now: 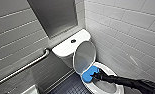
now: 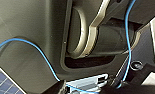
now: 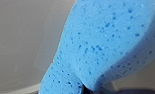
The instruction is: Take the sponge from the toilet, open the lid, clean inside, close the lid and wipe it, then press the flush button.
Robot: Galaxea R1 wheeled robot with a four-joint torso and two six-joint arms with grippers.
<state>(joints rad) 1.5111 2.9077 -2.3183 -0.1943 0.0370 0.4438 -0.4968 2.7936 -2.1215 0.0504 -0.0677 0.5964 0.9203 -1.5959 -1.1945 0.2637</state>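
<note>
The lid [image 1: 85,57] is up. The right gripper [image 1: 94,74], its jaws pinching the blue sponge [image 1: 87,76], seems to press it on the back rim of the toilet [image 1: 65,48] bowl. This is the cleaning-inside step. The next move likely needs rubbing lower, all around the bowl.

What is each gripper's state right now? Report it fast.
Left gripper: open, empty.
Right gripper: closed on the blue sponge, at the toilet bowl's rim.

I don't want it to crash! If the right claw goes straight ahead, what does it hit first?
Probably the toilet rim below the raised lid, with its sponge touching first; depth is unclear.
</note>
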